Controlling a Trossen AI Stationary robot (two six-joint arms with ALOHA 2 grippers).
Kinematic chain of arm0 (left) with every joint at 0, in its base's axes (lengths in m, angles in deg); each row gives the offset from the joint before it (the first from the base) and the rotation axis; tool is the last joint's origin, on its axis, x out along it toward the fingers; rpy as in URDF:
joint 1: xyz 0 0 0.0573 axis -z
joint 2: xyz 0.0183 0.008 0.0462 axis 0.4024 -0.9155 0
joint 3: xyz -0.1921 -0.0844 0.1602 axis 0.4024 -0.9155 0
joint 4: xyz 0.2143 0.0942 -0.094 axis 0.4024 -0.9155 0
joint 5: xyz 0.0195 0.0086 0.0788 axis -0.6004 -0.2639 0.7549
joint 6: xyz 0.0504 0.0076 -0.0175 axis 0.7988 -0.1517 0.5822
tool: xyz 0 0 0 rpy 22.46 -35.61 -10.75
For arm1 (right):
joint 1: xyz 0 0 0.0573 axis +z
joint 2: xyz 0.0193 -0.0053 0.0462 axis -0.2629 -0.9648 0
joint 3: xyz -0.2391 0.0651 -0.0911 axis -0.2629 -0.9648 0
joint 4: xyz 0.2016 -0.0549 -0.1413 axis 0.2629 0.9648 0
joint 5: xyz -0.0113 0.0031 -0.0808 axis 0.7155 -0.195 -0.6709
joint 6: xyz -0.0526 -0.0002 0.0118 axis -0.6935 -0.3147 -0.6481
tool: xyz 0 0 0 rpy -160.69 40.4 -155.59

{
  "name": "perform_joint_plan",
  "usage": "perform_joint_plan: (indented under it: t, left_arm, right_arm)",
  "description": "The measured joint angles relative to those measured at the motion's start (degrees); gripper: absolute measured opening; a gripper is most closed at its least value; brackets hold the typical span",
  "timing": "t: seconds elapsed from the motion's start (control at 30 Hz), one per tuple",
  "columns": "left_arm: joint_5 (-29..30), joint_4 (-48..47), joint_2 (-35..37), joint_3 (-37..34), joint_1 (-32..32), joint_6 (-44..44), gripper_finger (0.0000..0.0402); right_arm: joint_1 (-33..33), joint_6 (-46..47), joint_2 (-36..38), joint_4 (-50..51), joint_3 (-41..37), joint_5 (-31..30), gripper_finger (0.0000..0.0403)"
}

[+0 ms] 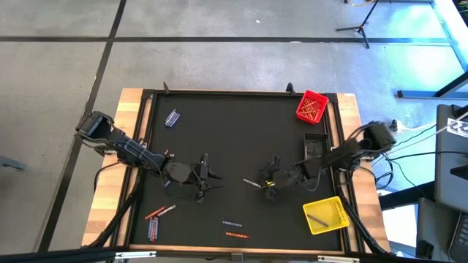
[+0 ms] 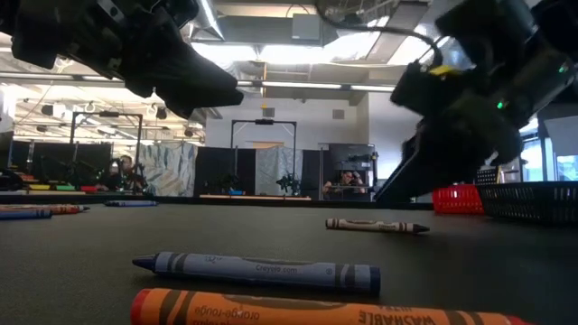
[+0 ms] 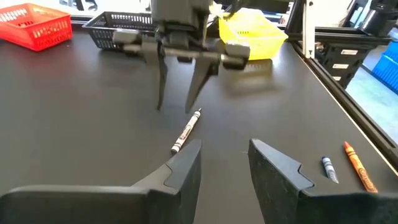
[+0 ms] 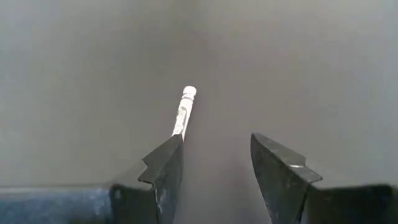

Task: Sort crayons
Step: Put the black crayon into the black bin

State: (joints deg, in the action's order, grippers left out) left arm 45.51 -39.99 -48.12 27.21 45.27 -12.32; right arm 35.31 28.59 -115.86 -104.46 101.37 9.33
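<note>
A grey-white crayon [image 3: 186,131] lies flat on the black mat [image 1: 219,131] between my two grippers; it also shows in the high view [image 1: 252,183] and the low view [image 2: 377,226]. My right gripper [image 3: 175,107] is open and slants down just over the crayon's far end. In the right wrist view the crayon [image 4: 183,113] runs out from behind one finger of my right gripper [image 4: 217,143]. My left gripper [image 3: 224,165] is open and hovers near the crayon's other end. Blue [image 2: 257,269] and orange [image 2: 316,311] crayons lie near the front edge.
A red bin [image 1: 312,107] stands at the far right corner, a yellow bin [image 1: 325,214] at the near right, and a dark bin [image 1: 314,146] between them. Loose crayons lie at the far left [image 1: 172,117] and near left [image 1: 157,215] of the mat.
</note>
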Motion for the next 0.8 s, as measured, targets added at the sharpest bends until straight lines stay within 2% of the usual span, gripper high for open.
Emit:
perform_joint_plan:
  t: [0.13, 0.27, 0.53, 0.67, 0.8]
  left_arm:
    - [0.6, 0.0, 0.0, 0.0, 0.0, 0.1, 0.0126]
    - [0.9, 0.2, 0.0, 0.0, 0.0, 0.2, 0.0126]
    - [1.0, 0.2, 0.0, 0.0, -0.4, 1.7, 0.0126]
    - [1.0, 0.2, 0.0, 0.0, -0.8, 1.7, 0.0126]
    - [0.9, 0.0, 0.0, 0.0, -0.9, 1.7, 0.0126]
  right_arm:
    - [-1.1, -0.4, -4.9, -1.0, 1.5, 1.0, 0.0186]
    - [-1.0, 0.9, -6.4, -1.6, 2.3, 1.2, 0.0180]
    - [-1.3, 0.9, -6.4, -1.3, 2.4, 1.1, 0.0119]
    - [-1.0, 1.4, -4.8, 0.1, 3.6, 5.0, 0.0112]
    - [2.4, 1.1, -4.6, -2.2, 7.5, 9.6, 0.0133]
